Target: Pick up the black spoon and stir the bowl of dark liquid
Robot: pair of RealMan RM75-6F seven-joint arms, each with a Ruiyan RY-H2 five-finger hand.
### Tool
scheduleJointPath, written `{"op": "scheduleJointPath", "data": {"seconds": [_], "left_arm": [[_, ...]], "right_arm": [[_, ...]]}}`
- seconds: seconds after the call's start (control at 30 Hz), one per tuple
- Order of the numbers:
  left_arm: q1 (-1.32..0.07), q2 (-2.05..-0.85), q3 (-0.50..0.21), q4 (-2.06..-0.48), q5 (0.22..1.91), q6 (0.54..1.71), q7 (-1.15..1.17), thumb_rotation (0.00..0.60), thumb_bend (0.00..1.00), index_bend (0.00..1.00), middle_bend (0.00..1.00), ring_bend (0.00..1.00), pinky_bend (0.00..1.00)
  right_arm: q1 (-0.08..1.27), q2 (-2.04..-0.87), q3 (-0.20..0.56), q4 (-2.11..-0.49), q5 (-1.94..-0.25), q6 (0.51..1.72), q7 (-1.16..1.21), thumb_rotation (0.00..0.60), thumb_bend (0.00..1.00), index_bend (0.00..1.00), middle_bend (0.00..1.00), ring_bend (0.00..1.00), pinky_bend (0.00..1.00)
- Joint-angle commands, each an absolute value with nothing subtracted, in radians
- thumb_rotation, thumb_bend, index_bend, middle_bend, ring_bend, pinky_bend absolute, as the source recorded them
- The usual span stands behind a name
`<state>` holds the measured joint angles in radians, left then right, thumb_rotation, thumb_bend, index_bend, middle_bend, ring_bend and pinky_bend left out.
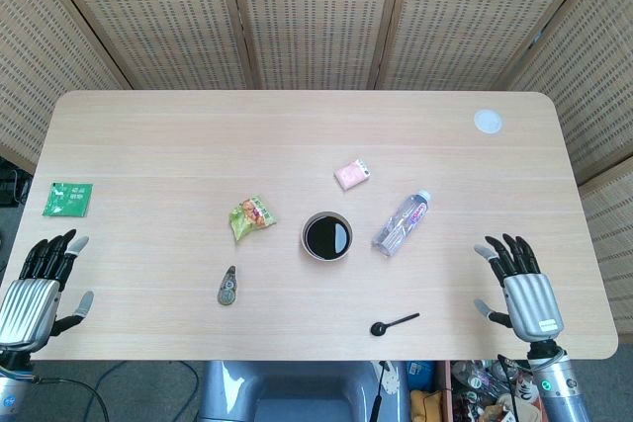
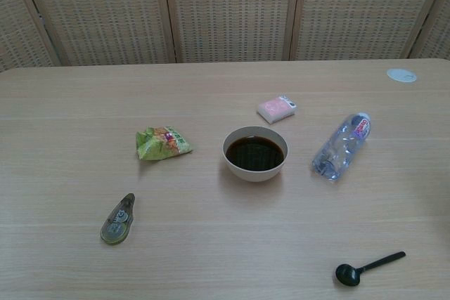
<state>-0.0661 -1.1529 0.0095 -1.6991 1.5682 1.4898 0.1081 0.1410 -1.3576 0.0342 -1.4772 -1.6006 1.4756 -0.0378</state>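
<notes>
Black spoon lies untouched; both robot hands, left and right, spread empty; labels unreadable.

A pale wooden table fills the frame. At its centre a bowl is set, flanked by a snack bag, a pink packet and a lying bottle. A spoon and a tape dispenser are seen lower down, a green sachet at left, a white disc upper right.

Neither hand is shown in the chest view. In the head view, the left hand and right hand are in view, their forearms cut off by the bottom edge. Print on the green packet beyond the left hand cannot be read.
</notes>
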Motion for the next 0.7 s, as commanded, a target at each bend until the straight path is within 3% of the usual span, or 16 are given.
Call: {"op": "scheduleJointPath", "data": {"seconds": [0.03, 0.33, 0.7], "left_arm": [[-0.070, -1.149, 0.006, -1.699, 1.568, 1.488, 0.110, 0.600, 0.41, 0.00, 0.00, 0.00, 0.00], [-0.095, -1.141, -0.011, -1.712, 1.579, 1.478, 0.132, 0.600, 0.41, 0.00, 0.00, 0.00, 0.00], [-0.122, -1.121, -0.032, -1.743, 1.581, 1.467, 0.167, 0.600, 0.41, 0.00, 0.00, 0.00, 0.00]], "right_arm": [[0.157, -1.345, 0.028, -1.491, -1.617, 1.456, -0.031, 0.600, 0.31, 0.28, 0.29, 0.16, 0.24], [0.244, -1.275, 0.010, -1.595, -1.664, 1.329, -0.057, 0.600, 0.31, 0.37, 0.48, 0.45, 0.52], [0.344, -1.247, 0.003, -1.660, -1.687, 1.186, -0.082, 0.600, 0.31, 0.41, 0.63, 0.64, 0.73]]}}
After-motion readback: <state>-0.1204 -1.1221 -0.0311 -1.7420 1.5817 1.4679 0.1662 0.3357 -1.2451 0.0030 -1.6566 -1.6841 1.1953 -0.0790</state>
